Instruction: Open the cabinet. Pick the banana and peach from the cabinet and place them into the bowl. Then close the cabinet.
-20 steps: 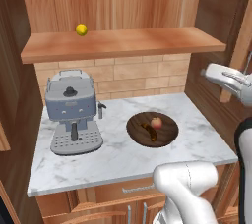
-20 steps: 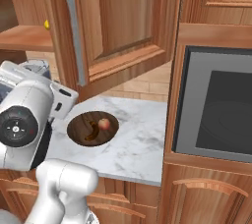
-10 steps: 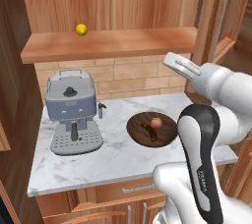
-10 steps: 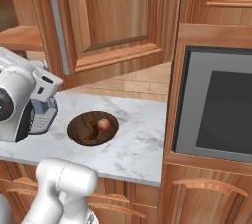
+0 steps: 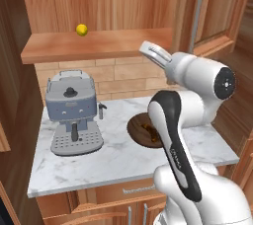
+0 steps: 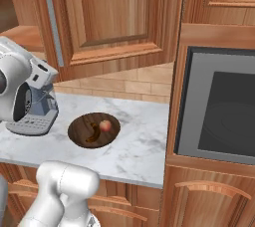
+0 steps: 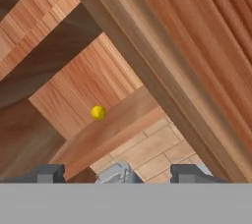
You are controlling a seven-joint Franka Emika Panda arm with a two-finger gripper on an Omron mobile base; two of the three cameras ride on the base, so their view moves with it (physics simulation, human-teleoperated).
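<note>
Cabinet is open, and a round yellow fruit sits alone on its shelf, toward the back and left of the middle. The peach is already in the bowl, which sits on the marble table nearer its right edge, with the coffee machine off toward the left edge. The end effector is up in front of the shelf's right end, jaws wide with nothing in them, pointed at the yellow fruit but well short of it.
</note>
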